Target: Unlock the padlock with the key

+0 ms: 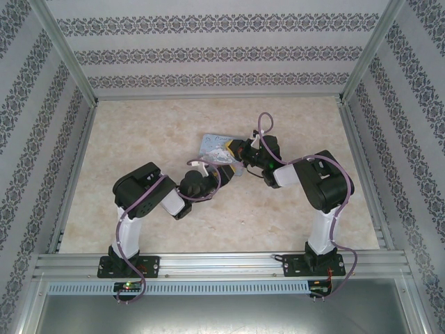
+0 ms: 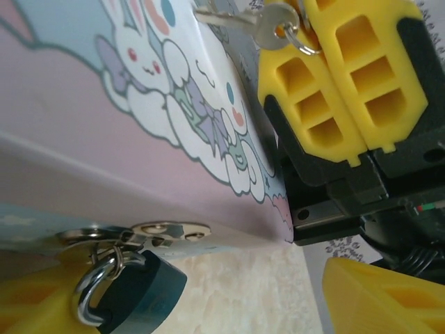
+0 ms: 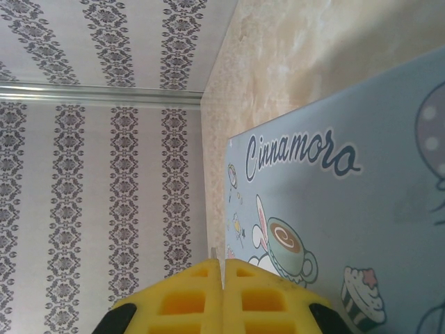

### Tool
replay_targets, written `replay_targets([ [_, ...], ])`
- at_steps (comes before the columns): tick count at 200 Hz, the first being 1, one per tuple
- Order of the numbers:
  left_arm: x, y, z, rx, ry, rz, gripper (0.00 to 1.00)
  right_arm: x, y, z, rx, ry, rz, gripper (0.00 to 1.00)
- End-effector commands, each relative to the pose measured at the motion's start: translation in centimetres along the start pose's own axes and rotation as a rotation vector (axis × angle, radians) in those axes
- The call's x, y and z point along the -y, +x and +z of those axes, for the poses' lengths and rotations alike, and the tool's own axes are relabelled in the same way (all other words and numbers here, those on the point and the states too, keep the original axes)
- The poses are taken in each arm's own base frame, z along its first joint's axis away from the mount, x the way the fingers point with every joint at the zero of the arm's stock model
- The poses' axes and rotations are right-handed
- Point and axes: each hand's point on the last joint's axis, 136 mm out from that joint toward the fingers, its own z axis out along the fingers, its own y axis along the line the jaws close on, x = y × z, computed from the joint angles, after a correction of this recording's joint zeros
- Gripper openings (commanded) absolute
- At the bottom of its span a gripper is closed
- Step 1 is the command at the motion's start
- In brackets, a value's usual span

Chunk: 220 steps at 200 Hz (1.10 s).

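Teal metal padlock [image 2: 135, 292] locked on pale cartoon tin [image 2: 69, 104] hasp, left jaws wide; silver key [image 2: 268, 28] pinched in right jaws, uninserted.

Black arms [image 1: 149, 182], white links; lilac cables [image 1: 127, 233]; hands [image 3: 224, 264] yellow-fingered, pocketed, black-backed.

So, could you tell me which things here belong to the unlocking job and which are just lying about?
Job: padlock; key, in the right gripper.
Just there: cartoon tin, whose hasp carries the padlock; table.
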Motion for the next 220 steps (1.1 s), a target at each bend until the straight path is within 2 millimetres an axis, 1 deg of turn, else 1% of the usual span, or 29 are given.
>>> replay_targets([
  [1,-1.4,0.9,-0.4,0.003,-0.04,-0.056,0.76,4.1,1.2,0.3,-0.023,0.104,0.041,0.0],
  [29,-2.3,0.9,-1.1,0.011,-0.087,-0.05,0.72,4.1,1.2,0.3,-0.024,0.105,0.042,0.0],
  [53,-3.5,1.1,-1.7,0.018,-0.132,-0.057,0.64,4.2,1.2,0.3,-0.024,0.105,0.043,0.0],
  [70,-3.9,1.2,-1.9,0.018,-0.148,-0.059,0.57,4.3,1.2,0.3,-0.024,0.105,0.045,0.0],
  [94,-4.3,1.4,-1.8,0.01,-0.167,-0.058,0.52,4.4,1.3,0.3,-0.023,0.107,0.046,0.0],
  [129,-5.1,1.7,-1.6,-0.012,-0.207,-0.045,0.51,4.5,1.3,0.2,-0.023,0.108,0.048,0.0],
  [168,-6.3,2.2,-1.8,-0.06,-0.307,0.037,0.5,4.5,1.2,0.2,-0.022,0.106,0.048,0.0],
  [220,-7.6,2.5,-2.1,-0.083,-0.375,0.078,0.44,4.8,1.2,0.3,-0.023,0.108,0.054,0.0],
])
